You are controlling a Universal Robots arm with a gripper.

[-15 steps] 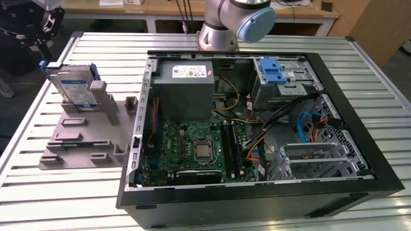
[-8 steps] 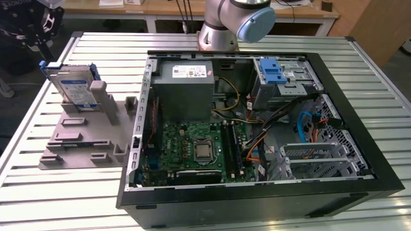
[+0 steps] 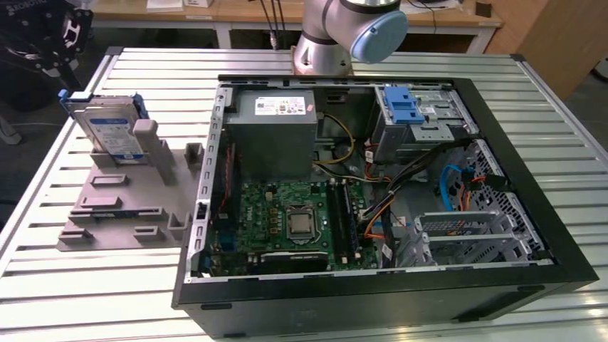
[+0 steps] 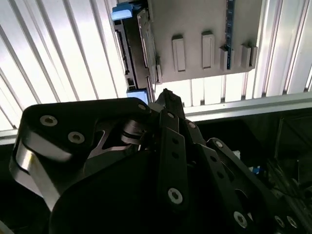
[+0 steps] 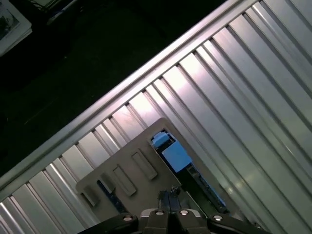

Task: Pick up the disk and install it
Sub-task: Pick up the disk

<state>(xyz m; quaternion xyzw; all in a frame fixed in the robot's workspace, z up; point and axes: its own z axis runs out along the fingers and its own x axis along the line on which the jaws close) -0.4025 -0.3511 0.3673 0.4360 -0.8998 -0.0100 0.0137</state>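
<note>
You are in a robotics lab or workshop: a robot arm (image 3: 334, 34) stands on a ribbed aluminium surface (image 3: 105, 285), beside an opened computer case (image 3: 361, 303) and grey fixture plate (image 3: 119, 206), with wooden workbenches (image 3: 446, 18) behind.

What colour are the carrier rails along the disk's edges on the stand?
Blue. The rails on the disk show best in the exterior view.

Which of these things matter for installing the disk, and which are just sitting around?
For the job: disk standing in the grey holder; end effector near it; open computer case.
Just there: power supply, motherboard, slatted table.
</note>
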